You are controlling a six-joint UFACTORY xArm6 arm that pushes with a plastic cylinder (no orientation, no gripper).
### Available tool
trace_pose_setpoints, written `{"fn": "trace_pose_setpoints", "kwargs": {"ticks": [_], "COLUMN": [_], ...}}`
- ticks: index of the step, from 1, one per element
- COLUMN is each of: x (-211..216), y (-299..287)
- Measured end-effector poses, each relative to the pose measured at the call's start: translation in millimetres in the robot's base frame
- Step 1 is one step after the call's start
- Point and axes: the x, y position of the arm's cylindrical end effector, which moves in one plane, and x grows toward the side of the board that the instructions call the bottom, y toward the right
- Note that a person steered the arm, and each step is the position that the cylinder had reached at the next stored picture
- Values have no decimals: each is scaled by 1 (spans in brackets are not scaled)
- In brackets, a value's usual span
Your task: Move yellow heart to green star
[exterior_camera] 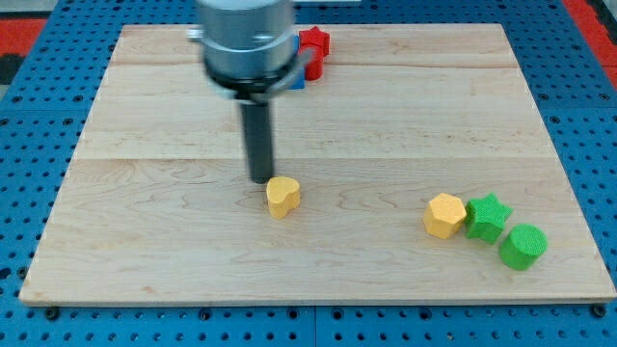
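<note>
The yellow heart (282,196) lies near the middle of the wooden board, a little toward the view's bottom. My tip (260,180) stands just to its upper left, very close to it or touching. The green star (487,217) lies at the view's lower right, far to the right of the heart. A yellow hexagon (445,215) touches the star's left side.
A green cylinder (523,247) sits at the star's lower right. A red star (313,41) and a red and a blue block (307,71), mostly hidden by the arm, lie at the view's top. The wooden board (145,241) rests on a blue pegboard.
</note>
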Motion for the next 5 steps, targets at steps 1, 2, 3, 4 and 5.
{"fn": "trace_pose_setpoints", "kwargs": {"ticks": [1,2,3,4,5], "x": [9,60,83,106,149], "y": [9,104,134,93,127]}}
